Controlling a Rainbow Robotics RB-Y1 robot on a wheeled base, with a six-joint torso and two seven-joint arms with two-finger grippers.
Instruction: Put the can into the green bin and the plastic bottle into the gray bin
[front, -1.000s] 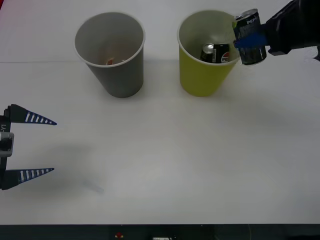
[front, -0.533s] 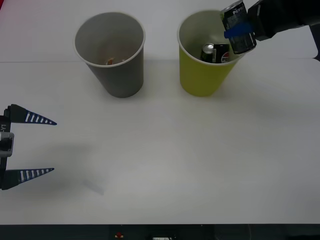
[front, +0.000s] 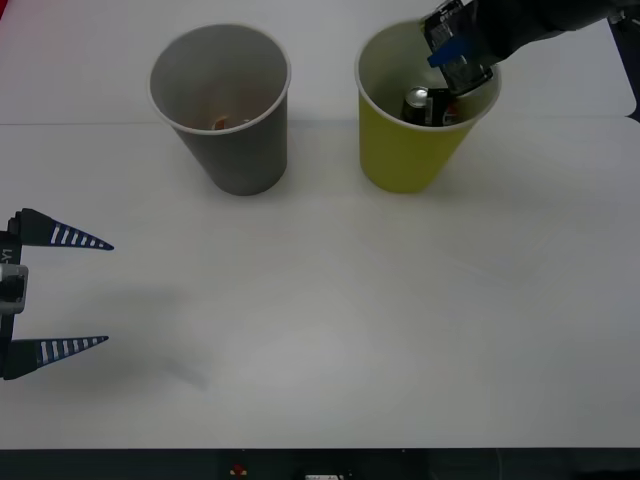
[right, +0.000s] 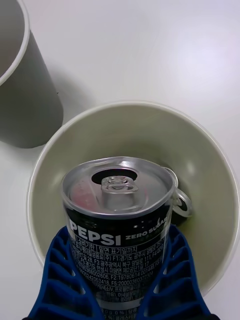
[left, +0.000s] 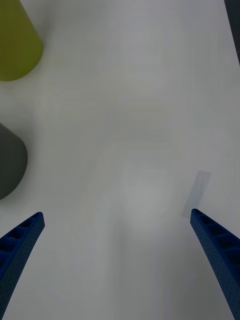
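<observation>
White surface (front: 320, 300) carries both bins; the right claw (front: 458, 47), pinching the small black Pepsi can (right: 118, 210), has moved in over the yellow-green cup-shaped bin (front: 410, 150) (two cans already inside). Left claw (front: 60, 290) stays spread, parked.

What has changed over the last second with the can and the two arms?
The right gripper, shut on the can, has carried it leftward from outside the green bin's rim to above its opening, tilted, not yet released. Unchanged: the left gripper open and parked low at the table's left, the gray bin, and the cans already inside the green bin.
</observation>
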